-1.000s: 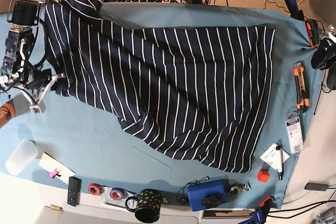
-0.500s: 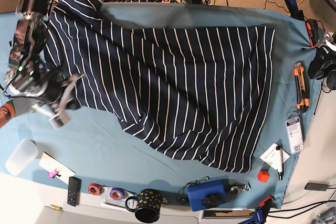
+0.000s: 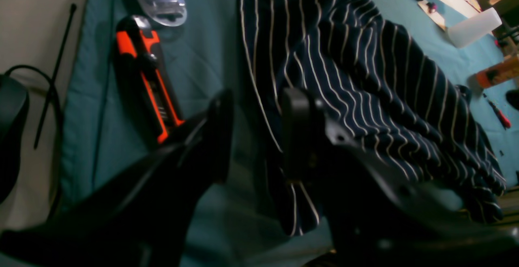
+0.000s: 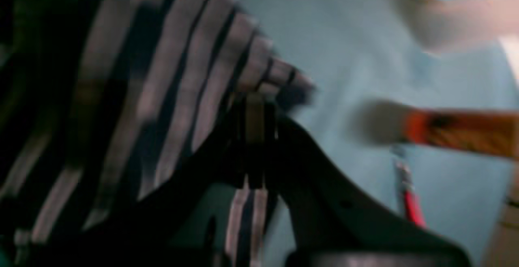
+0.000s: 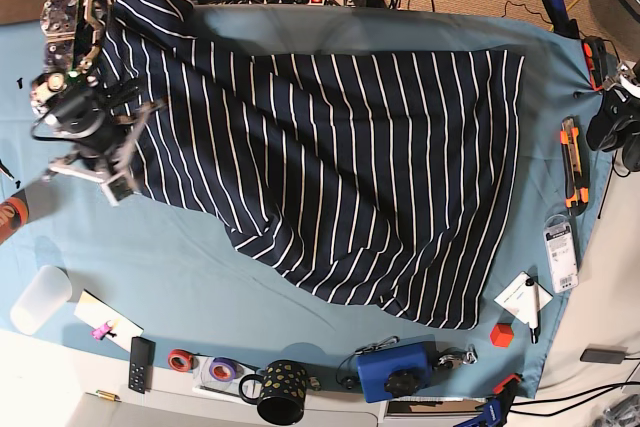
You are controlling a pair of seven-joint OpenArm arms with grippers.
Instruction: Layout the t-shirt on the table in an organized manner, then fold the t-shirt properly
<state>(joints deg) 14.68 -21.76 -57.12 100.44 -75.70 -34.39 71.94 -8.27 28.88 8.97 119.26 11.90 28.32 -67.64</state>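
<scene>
The navy t-shirt [image 5: 340,147] with thin white stripes lies spread over the teal table [image 5: 170,277], its lower edge slanting and wrinkled. My right gripper [image 5: 125,152] is at the shirt's left edge; the blurred right wrist view shows it [image 4: 255,137] shut on a fold of the striped fabric [image 4: 170,97]. My left gripper [image 5: 602,130] is at the table's right edge, off the shirt. The left wrist view shows it [image 3: 255,137] open and empty well above the cloth, with the shirt's hem [image 3: 365,76] beside one finger.
An orange-black utility knife [image 5: 572,162] [image 3: 146,76] and a plastic packet [image 5: 560,252] lie near the left gripper. An orange bottle [image 5: 10,217] and a white cup [image 5: 38,299] are near the right arm. A mug [image 5: 280,392], blue device [image 5: 395,372] and tape rolls line the front edge.
My right arm has shifted a little and risen over the shirt's left edge. The left arm has hardly moved.
</scene>
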